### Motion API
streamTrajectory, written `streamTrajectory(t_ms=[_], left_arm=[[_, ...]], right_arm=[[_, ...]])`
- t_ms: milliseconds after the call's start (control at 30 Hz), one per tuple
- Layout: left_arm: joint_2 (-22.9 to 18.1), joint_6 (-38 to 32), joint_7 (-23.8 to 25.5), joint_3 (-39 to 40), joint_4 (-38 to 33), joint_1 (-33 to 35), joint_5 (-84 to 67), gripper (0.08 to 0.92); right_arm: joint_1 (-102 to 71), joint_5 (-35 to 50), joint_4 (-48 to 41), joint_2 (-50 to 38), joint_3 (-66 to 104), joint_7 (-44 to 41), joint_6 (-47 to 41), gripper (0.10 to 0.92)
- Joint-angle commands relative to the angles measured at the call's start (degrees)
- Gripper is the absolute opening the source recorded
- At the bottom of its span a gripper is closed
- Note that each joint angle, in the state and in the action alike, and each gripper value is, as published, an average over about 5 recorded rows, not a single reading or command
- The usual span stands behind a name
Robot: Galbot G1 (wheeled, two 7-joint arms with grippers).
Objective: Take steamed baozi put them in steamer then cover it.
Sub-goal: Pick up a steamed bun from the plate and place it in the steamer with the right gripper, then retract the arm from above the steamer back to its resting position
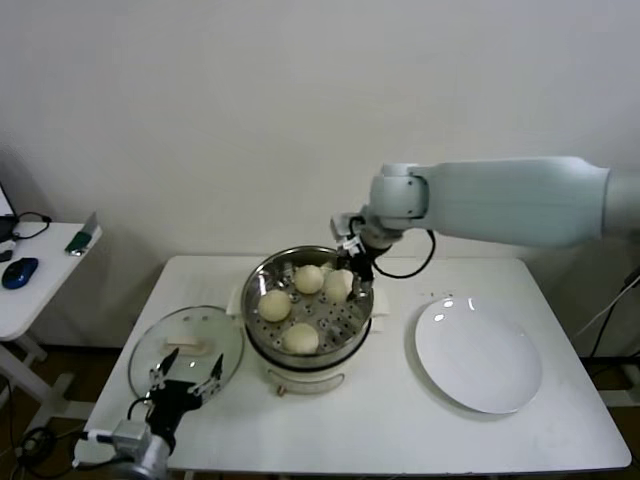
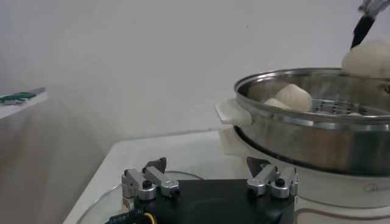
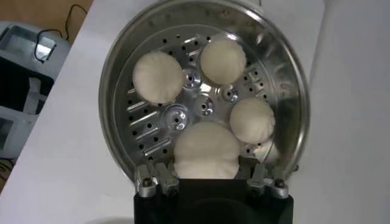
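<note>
Right tool [image 1: 352,262] grips the fourth baozi [image 3: 207,149] over the steamer [image 1: 262,278] tray at 1 o'clock. Cover [image 1: 150,355] lies at steamer's 9 o'clock; released left tool [image 1: 186,377] is nearer it.

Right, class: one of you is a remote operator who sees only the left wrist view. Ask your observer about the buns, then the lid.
Operator: How many are loaded?
Observer: Three baozi lie on the tray of the steamer; the right gripper holds a fourth above it.
Operator: And the cover?
Observer: It lies flat on the table to the steamer's left, handle up, under the open left gripper.
</note>
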Motion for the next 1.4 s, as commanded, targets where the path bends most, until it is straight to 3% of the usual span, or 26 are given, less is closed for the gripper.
streamTrajectory(t_ms=[33,600,933,1167,1400], left_arm=[[0.0,0.0,0.0,0.0,0.3,-0.1,0.1,0.823],[0.0,0.0,0.1,0.0,0.5,-0.5,0.0,0.823],[0.1,0.1,0.1,-0.3,0.1,-0.5,-0.4,0.823],[0.3,0.0,-0.6,-0.2,-0.2,-0.5,-2.2,0.823],[1.0,-1.6,-1.9,0.2,0.9,-1.2,-2.4,0.823]], right_arm=[[-8.8,-3.8,-3.4,3.6,1.7,2.5,-1.9,0.704],[-9.7,-6.2,-4.2,3.4,2.1,2.9,-1.5,0.716],[-5.2,2.6,-4.5,-2.4,8.1,1.3,1.7,0.819],[-8.9,11.7,-2.6,-15.6,22.5,11.0,-0.8,0.823],[-31.4,4.9,2.5,-32.1,50.6,27.3,1.9,0.823]])
